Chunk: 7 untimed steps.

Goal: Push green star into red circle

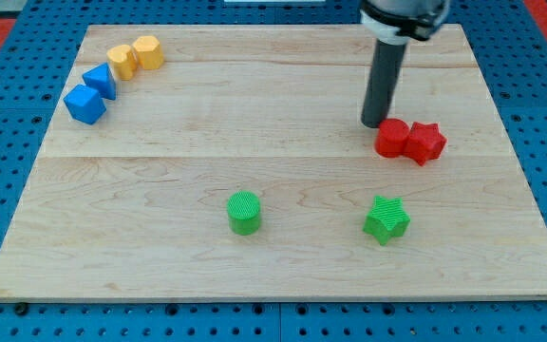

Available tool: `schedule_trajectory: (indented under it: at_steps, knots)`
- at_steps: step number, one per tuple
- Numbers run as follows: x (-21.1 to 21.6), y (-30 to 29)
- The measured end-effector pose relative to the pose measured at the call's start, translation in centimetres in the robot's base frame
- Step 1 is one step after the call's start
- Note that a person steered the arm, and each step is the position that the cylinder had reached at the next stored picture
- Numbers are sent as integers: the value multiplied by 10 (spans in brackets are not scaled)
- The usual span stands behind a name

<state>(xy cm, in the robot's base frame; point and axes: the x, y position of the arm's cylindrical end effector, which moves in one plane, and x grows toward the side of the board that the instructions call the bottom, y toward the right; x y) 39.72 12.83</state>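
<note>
The green star-shaped block (386, 218) lies flat on the pale wooden counter (160, 190), low in the view's right half, with bare wood on every side of it; nothing touches it. The red circular block (392, 138) sits well above it, toward the view's top, and slightly to the right of centre; the two are clearly apart, with an open strip of counter between them. Pressed against the red circular block on its right side is a red star-shaped block (426, 142); the pair appear to touch.

My tip (376, 123) stands just at the upper-left edge of the red circular block, touching it or very nearly so; I cannot tell which. The dark rod rises straight from there to the arm's housing at the view's top edge; it is well apart from the green star. The tool is a plain rod with no jaws, so there is nothing to spread, press together or pinch.

To the left of the green star, at about the same height in the view, a green cylindrical block (244, 212) stands alone. Far off in the view's upper-left corner sit four more blocks in a curved row: two yellow blocks (137, 56) close together, and below them a blue block (100, 81) and another blue cube-like block (84, 104).
</note>
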Motion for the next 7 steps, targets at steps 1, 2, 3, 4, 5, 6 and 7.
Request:
schedule_trajectory:
  at_steps: [1,2,3,4,5,6,7]
  knots:
    - [-20,-70]
    - [-33,-109]
    - [-28,-129]
    - [17,-128]
    - [68,-131]
    - [122,-146]
    - [204,-134]
